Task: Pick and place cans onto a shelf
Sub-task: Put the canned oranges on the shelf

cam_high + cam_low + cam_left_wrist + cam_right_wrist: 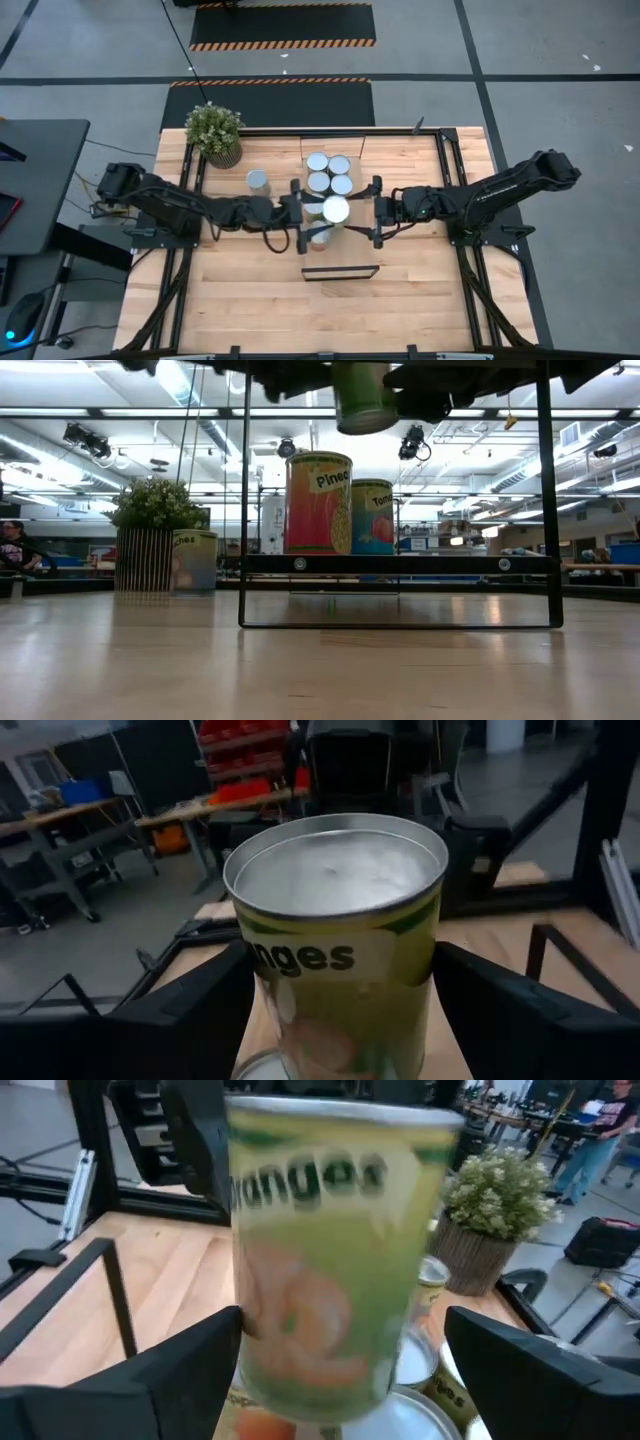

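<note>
A yellow-green "Oranges" can [336,209] is lifted above the shelf [352,148], between my two grippers. My left gripper [304,214] is shut on it and comes from the table's left. My right gripper [372,210] is open and faces it from the right, a finger [180,1370] on either side of the can [335,1270]; I cannot tell whether they touch. Several more cans [329,173] stand on their bases on the shelf board; the low view shows a pineapple can [318,502] and a tomato can [373,515]. One can [258,180] stands on the tabletop. My left gripper pinches the can's side wall [252,982] between its two fingers [190,1015], on opposite sides a little below the silver top. The fingers come level from the table's left. The can stands upright, lifted clear above the cans on the shelf [362,395].
A potted green plant [214,132] stands at the far left of the table, beside the lone can. The shelf's thin dark frame [400,626] stands on the table in front of the cans. Bare plank tabletop [250,300] lies toward the near edge.
</note>
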### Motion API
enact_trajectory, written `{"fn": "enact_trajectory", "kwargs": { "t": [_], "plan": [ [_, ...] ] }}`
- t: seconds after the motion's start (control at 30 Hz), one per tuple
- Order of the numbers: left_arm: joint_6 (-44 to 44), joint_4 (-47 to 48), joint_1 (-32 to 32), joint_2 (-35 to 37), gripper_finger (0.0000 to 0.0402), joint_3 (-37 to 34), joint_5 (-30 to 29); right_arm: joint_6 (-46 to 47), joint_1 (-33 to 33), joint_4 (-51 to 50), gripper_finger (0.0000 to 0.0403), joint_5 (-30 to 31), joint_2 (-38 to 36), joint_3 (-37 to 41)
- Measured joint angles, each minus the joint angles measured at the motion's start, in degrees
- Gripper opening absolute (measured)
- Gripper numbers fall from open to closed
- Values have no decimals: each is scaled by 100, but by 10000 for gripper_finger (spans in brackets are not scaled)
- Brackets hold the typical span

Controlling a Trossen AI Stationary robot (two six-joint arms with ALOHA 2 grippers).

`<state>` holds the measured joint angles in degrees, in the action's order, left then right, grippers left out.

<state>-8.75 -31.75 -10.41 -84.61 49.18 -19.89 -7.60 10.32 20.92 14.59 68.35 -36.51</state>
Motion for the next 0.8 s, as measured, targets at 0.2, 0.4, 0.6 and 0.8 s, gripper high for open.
{"fn": "enact_trajectory", "kwargs": {
  "t": [0.2,0.4,0.6,0.8],
  "plan": [
    [-142,586,2,-408,297,671,64,-1,-1,-4,369,-18,3,2],
    [-248,687,-2,-514,297,784,64,-32,1,-65,350,-107,7,2],
    [-240,689,-2,-509,297,784,54,-142,1,-57,318,-99,3,2],
    [-288,713,-28,-495,306,782,0,-179,-1,-356,319,-56,-144,3]
  ]
}}
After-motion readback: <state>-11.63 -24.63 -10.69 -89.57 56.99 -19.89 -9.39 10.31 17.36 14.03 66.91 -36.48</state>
